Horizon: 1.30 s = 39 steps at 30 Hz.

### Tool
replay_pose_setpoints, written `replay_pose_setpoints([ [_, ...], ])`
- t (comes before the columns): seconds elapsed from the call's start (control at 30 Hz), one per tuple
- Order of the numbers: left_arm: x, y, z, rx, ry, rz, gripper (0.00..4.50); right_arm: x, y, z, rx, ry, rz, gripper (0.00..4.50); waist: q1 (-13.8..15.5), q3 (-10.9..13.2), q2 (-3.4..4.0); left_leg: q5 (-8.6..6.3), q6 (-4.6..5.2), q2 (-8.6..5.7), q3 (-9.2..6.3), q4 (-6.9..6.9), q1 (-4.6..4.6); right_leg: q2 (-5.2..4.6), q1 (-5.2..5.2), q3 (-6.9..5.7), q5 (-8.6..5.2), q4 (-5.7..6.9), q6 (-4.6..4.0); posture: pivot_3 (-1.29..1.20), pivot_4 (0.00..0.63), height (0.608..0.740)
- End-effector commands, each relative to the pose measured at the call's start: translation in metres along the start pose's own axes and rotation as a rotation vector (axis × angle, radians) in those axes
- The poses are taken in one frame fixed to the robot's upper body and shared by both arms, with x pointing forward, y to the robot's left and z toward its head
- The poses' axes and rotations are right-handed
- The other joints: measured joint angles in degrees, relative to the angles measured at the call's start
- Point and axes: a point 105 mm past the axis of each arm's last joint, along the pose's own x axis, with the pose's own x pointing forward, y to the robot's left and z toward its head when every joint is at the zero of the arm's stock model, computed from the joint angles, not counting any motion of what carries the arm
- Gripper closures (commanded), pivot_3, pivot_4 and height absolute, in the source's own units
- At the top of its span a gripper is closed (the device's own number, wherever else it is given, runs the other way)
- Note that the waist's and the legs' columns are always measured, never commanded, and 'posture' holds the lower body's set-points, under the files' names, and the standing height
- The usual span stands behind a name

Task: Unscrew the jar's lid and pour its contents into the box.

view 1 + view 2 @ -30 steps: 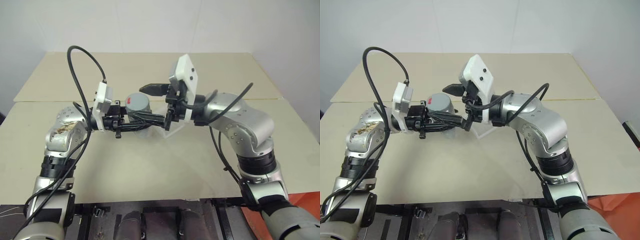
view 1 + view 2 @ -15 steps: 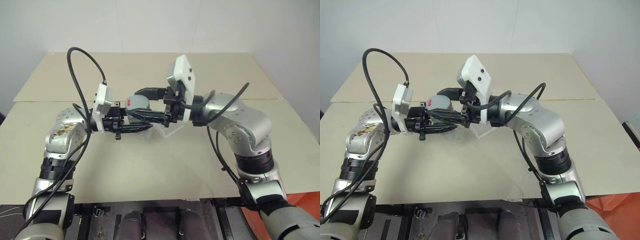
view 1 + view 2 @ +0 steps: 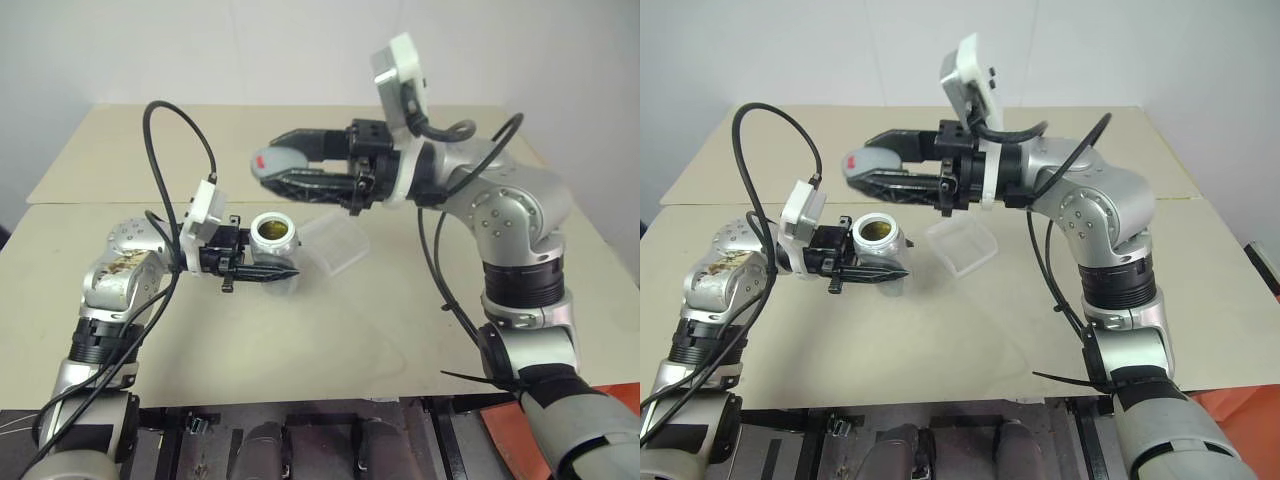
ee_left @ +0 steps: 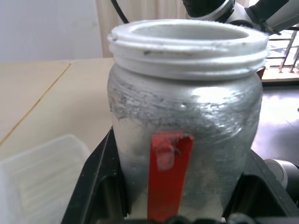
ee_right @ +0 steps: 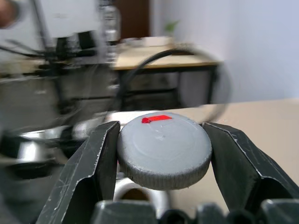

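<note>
1. Left gripper (image 3: 262, 268) clamped around the jar (image 3: 274, 238). Jar upright, mouth open, held off the table (image 3: 330, 340), just left of the box (image 3: 334, 243).
2. Contents (image 3: 878, 232) visible as brown bits down inside the jar mouth, none in the box yet.
3. Box clear, shallow, flat on the table, just right of the jar and lower than its rim.
4. Lid (image 3: 278, 161) off the jar, pinched edge-on in the right gripper (image 3: 275, 170), well above the jar and roughly over it. Red mark on the lid edge facing up.
5. Right gripper closed on the lid, reaching leftward from above the box.
6. Risk: tipping the jar from where it hangs likely to drop pieces short of the box, since the mouth sits left of the box wall. Needs shifting right over the box first.
7. Risk: box light and unsecured; a knock from the jar or the fingers could slide or flip it.
8. Risk: lid held only by its rim; slip would drop it onto the jar or near the box.
9. Risk: right arm overhead may crowd the pour path unless moved away from the box.
</note>
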Motion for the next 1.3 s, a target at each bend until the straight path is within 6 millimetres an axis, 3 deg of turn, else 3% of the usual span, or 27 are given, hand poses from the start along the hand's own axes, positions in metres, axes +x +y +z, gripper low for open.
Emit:
replay_pose_setpoints([
  [0.03,-0.013,0.012,0.017,0.047,-0.042,0.108,2.56,-0.039,-0.035,-0.013,-0.115,0.017,-0.315,1.75,0.22,-0.01,-0.02,0.03,-0.05,-0.02,0.01,0.0,0.0,-0.02,0.0,0.0,0.0,0.0,0.0,0.0,0.15,0.74],
  [0.2,-0.025,0.027,0.02,0.033,-0.067,0.258,2.56,-0.096,-0.046,-0.059,-0.069,0.082,-0.639,1.75,0.29,0.0,-0.02,0.13,-0.23,-0.03,0.05,-0.01,-0.07,-0.06,-0.06,0.0,0.0,-0.03,0.03,0.0,0.15,0.74],
  [0.33,-0.028,0.032,0.018,0.026,-0.067,0.32,2.56,-0.131,-0.038,-0.118,0.016,0.215,-0.827,1.75,0.07,0.0,-0.02,0.18,-0.3,-0.01,0.06,-0.04,-0.05,-0.02,-0.03,-0.01,-0.01,-0.07,0.03,0.0,0.15,0.74],
  [0.53,-0.023,0.049,0.021,0.051,-0.116,0.467,2.56,-0.145,-0.008,-0.179,0.136,0.328,-0.856,1.75,-0.41,0.0,-0.02,0.17,-0.29,-0.03,0.0,-0.03,0.06,-0.01,0.0,0.08,-0.01,-0.2,0.03,0.0,0.15,0.74],
  [0.63,-0.017,0.046,0.019,0.062,-0.103,0.455,2.56,-0.153,0.0,-0.2,0.124,0.438,-0.851,0.79,-0.44,0.0,-0.02,0.15,-0.25,-0.03,-0.03,-0.03,0.16,0.01,0.03,0.13,0.0,-0.14,0.01,0.0,0.15,0.74],
  [0.7,-0.015,0.047,0.018,0.08,-0.09,0.461,2.56,-0.151,0.001,-0.187,0.139,0.4,-0.823,0.09,-0.25,0.0,-0.02,0.14,-0.23,-0.03,-0.03,-0.03,0.16,0.01,0.03,0.12,0.0,-0.14,0.01,0.0,0.15,0.74],
  [0.87,-0.011,0.066,0.013,0.319,0.039,0.604,2.56,-0.143,0.007,-0.136,0.146,0.325,-0.692,0.03,-0.01,0.0,-0.02,0.06,-0.09,-0.03,-0.07,-0.03,0.13,0.0,0.05,0.11,0.0,-0.18,0.01,0.0,0.15,0.74],
  [0.93,-0.006,0.099,0.012,0.773,0.292,0.776,2.56,-0.134,0.019,-0.111,0.186,0.32,-0.523,0.03,0.48,0.0,-0.05,-0.05,0.09,-0.02,-0.1,-0.03,0.21,0.02,0.14,0.07,0.01,-0.21,-0.01,0.0,0.15,0.74],
  [0.97,0.002,0.106,0.013,1.002,0.385,0.778,2.56,-0.131,0.025,-0.103,0.2,0.333,-0.457,0.03,1.12,0.04,-0.07,-0.05,0.1,-0.05,-0.1,-0.03,0.2,0.0,0.12,0.06,0.01,-0.19,-0.01,0.0,0.15,0.74],
  [1.07,0.029,0.118,0.021,1.474,0.449,0.724,2.56,-0.126,0.038,-0.092,0.22,0.388,-0.313,0.03,1.72,0.04,-0.09,-0.04,0.18,-0.14,-0.21,-0.05,0.2,-0.03,0.22,0.0,0.1,-0.36,-0.07,0.0,0.15,0.74],
  [1.17,0.057,0.123,0.021,1.786,0.449,0.596,2.56,-0.122,0.04,-0.085,0.205,0.417,-0.264,0.03,2.44,0.04,-0.1,-0.14,0.33,-0.14,-0.23,-0.05,0.01,-0.1,0.21,-0.15,0.13,-0.42,0.0,0.0,0.15,0.74],
  [1.3,0.079,0.125,0.003,1.991,0.503,0.382,2.56,-0.118,0.036,-0.073,0.163,0.411,-0.262,0.03,2.53,0.04,-0.09,-0.21,0.46,-0.19,0.16,0.03,-0.34,-0.14,-0.05,-0.15,0.15,-0.35,0.15,0.0,0.15,0.74],
])
